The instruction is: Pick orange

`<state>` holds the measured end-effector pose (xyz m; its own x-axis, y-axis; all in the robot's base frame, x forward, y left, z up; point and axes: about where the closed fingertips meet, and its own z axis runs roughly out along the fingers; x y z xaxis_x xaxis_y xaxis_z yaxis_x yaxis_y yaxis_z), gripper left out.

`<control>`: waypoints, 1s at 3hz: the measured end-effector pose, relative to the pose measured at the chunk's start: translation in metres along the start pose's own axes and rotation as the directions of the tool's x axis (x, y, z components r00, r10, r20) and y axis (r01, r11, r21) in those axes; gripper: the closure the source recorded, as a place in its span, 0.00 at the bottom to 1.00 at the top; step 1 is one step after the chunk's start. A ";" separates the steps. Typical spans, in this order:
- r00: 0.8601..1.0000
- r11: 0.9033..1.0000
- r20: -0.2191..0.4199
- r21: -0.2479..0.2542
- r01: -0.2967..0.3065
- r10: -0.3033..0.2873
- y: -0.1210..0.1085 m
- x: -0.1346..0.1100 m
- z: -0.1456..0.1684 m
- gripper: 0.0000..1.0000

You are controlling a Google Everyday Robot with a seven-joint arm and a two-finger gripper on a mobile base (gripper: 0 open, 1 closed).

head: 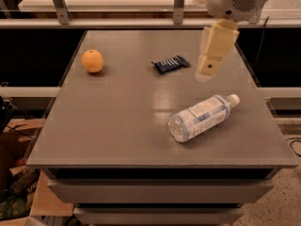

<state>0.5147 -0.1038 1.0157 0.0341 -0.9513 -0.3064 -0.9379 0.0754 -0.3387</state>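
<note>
Pincer (207, 70) hung over counter (117, 126), grip state impossible to tell; orange (92, 60) sat near edge, so glancing touch might roll it off.

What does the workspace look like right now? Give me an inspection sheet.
Surface: grey table, flat, with drawers beneath.
Job's things: orange on the far-left part of the table, apart from everything else.
Clutter: clear plastic bottle lying on its side, near right; dark snack packet, far centre.
Grippers: gripper hangs above the table's right side, between packet and bottle, far from the orange; nothing seen in it.
Cables: thin dark loop on the floor at right, likely a cable.
Surroundings: cardboard boxes on the floor at left; railed shelf behind.
</note>
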 end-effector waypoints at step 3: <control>0.988 0.990 0.099 -0.065 0.126 -0.119 -0.041 -0.127 0.112 0.00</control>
<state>0.5877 0.0475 0.9686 0.1798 -0.9192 -0.3502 -0.9465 -0.0647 -0.3161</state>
